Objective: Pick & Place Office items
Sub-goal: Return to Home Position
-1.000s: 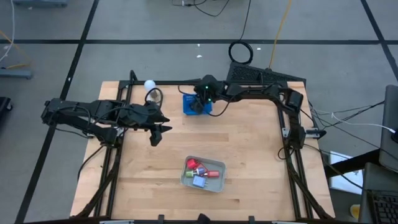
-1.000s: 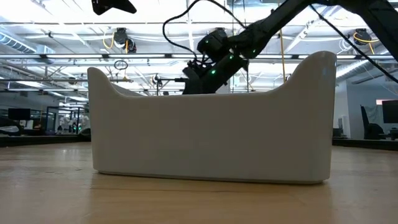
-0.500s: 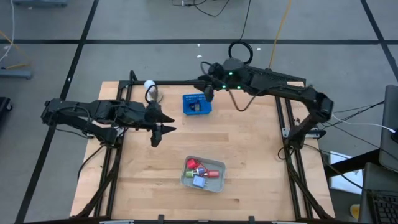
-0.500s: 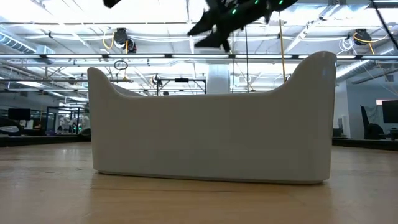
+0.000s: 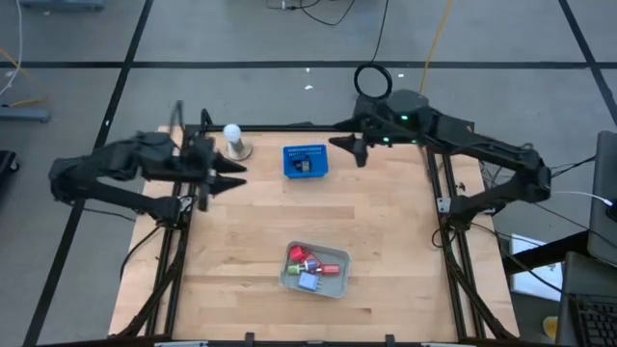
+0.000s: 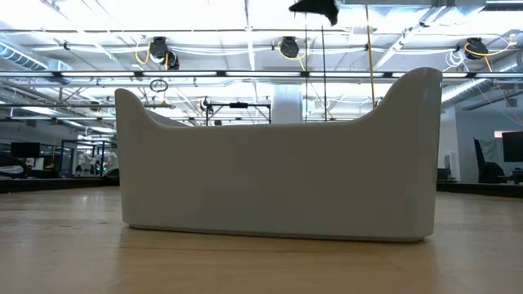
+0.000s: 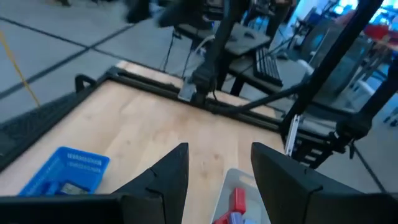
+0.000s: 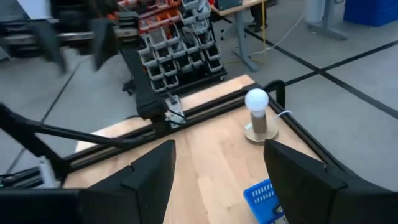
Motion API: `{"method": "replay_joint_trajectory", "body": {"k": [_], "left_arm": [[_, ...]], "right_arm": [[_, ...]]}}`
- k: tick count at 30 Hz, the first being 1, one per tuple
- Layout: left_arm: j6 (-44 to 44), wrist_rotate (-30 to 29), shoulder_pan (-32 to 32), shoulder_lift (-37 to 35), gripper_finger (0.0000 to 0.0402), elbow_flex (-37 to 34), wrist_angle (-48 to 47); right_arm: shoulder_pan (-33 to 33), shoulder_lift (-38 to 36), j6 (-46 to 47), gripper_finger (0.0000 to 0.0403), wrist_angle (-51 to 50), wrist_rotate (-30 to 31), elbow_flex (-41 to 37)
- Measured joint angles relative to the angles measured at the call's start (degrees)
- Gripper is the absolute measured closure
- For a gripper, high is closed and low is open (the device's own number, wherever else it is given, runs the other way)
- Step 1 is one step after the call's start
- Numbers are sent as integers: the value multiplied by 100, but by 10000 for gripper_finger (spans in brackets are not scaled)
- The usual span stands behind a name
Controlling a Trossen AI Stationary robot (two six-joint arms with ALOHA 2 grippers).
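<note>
A white tray [image 5: 285, 280] lies near the table's front middle, with red, green and purple office items [image 5: 310, 264] resting in it. It fills the low view as a white wall [image 6: 278, 180]. A blue basket [image 5: 305, 161] at the far middle holds a dark piece [image 5: 303, 166]. My left gripper [image 5: 237, 174] hangs open and bare, high above the table's far left, left of the basket. The left wrist view looks between its fingers [image 7: 221, 150] down on the tray [image 7: 231, 179]. My right gripper [image 5: 345, 146], also open and bare, hangs high, right of the basket.
A white ball on a round stand [image 5: 232, 140] sits at the far left, close beside my left gripper; it also shows in the right wrist view [image 8: 257, 115]. Black frame rails [image 5: 439, 193] run along the table's edges. Bare wood lies between basket and tray.
My right gripper has risen steeply from the blue basket and drawn back toward the table's right edge. My left gripper has risen and pulled back toward the far left corner, tipping up toward level. Nothing on the table has moved.
</note>
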Motion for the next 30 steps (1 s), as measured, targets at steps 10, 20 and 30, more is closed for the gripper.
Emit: {"method": "replay_joint_trajectory", "body": {"k": [10,20,30], "left_arm": [[445,-45,482,-789,229,-128,-570],[464,476,533,-1389,229,-1525,648],[455,476,533,-2492,229,-2811,799]], "right_arm": [[756,-906,-250,172,-1147,1363,-351],[1654,-2405,-108,183,1740,1957,-3384],[1841,-4506,-1,199,2418,1959,-5378]]}}
